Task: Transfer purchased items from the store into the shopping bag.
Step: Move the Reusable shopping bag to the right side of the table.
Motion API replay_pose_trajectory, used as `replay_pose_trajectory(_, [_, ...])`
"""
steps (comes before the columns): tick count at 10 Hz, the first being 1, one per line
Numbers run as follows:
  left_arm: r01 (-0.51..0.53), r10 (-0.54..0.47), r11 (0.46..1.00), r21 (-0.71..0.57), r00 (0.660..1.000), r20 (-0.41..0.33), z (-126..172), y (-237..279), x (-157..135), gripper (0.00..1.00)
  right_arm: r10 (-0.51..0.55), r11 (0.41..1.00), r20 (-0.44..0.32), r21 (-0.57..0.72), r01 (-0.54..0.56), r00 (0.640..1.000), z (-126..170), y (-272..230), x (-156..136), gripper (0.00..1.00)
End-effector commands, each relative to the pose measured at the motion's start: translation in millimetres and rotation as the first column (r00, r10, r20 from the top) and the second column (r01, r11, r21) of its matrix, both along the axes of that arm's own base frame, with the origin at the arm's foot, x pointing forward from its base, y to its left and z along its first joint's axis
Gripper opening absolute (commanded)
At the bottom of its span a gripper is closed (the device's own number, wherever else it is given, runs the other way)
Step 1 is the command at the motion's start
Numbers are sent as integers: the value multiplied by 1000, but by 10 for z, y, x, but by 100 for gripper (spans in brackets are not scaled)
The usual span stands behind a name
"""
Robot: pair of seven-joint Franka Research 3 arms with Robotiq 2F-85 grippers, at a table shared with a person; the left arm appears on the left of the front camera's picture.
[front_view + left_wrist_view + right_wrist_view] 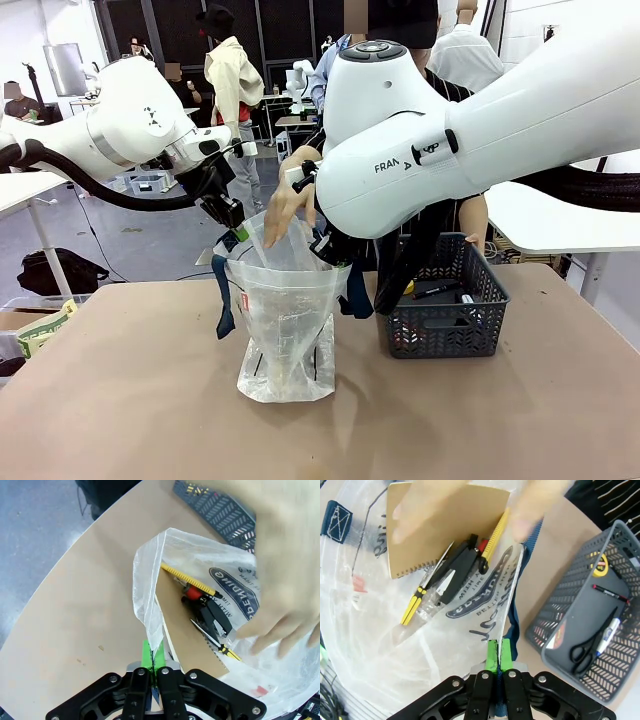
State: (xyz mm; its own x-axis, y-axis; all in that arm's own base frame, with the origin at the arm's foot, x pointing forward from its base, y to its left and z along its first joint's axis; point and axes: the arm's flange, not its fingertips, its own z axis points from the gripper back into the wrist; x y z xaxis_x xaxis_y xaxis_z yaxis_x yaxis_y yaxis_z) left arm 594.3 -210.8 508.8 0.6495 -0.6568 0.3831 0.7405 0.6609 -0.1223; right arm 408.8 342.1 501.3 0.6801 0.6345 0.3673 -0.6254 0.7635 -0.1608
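**A:** Where is the shopping bag, and what has hold of it?

**B:** The shopping bag (285, 320) stands on the bench (120, 400) between the two end effectors. The left end effector (153, 656) is pinched together on one side of the rim. The right end effector (498, 655) is pinched on the opposite side. Each has a thin fold of film between its green pads, and the mouth gapes between them.

**A:** And the purchased items?

**B:** Some purchased items (455, 565) lie inside, just past the right end effector's fingertips, on a brown spiral notebook (445, 530). A person's hand (282, 205) is at the mouth above them. More sit in the grey basket (440, 335), beside the bag on the right end effector's outer side: black scissors (590, 647) and a pen (609, 594).

**A:** How will the bag handle?

**B:** I'd judge the film limp, crinkly and slick. It keeps no shape of its own and could slide out from between the pads or tear if the rim is pulled too wide. The rim by a navy strap (222, 300) looks the firmest hold. The goods look light and slim, the notebook stiff.

**A:** Any writing?

**B:** The navy oval logo (235, 587) shows white letters, "PENDING", with "WITH" below, and folds hide the rest. The right arm casing reads "FRAN".
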Motion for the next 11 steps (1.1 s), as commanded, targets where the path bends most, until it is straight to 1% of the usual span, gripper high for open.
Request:
replay_pose_trajectory(1, [-8,8,1000,5,1000,12,1,29,-32,0,2,1000,-2,7,-2,1000,10,-13,-6,0])
replay_pose_trajectory(11, [-8,8,1000,5,1000,12,1,29,-32,0,2,1000,-2,7,-2,1000,10,-13,-6,0])
